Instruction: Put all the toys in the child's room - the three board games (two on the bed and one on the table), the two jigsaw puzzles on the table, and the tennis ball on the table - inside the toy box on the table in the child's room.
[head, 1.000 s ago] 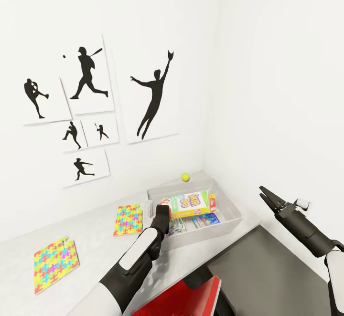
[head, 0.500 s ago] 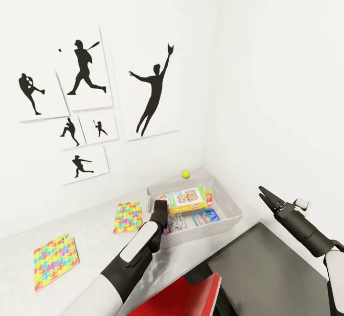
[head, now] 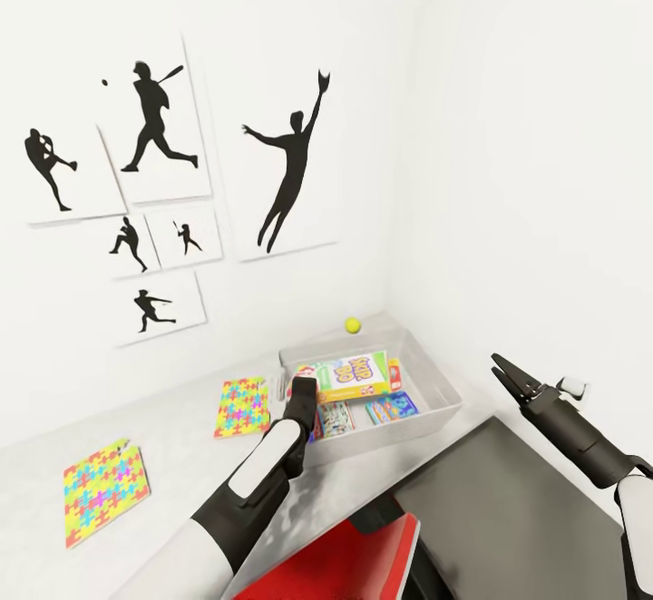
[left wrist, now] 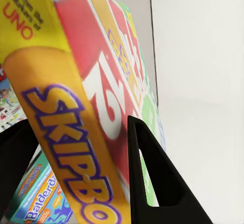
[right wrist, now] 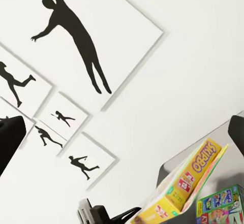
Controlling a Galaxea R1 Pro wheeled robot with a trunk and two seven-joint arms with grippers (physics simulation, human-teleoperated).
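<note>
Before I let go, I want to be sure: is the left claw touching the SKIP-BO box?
Touching. In the left wrist view the SKIP-BO box sits between the left claw's two black fingers, pressed against them.

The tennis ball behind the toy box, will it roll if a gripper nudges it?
Probably. The tennis ball is round and sits loose on the flat table behind the toy box, so a nudge would likely send it rolling. It looks small and likely light, and the corner walls might stop it.

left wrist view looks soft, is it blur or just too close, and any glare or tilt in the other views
Left wrist view: the yellow-and-red SKIP-BO game box sits very near, its lettering soft. Head view: even light, washed-out white walls, faint shadows in the light grey plastic bin. Right wrist view: sharp, strongly tilted.
</note>
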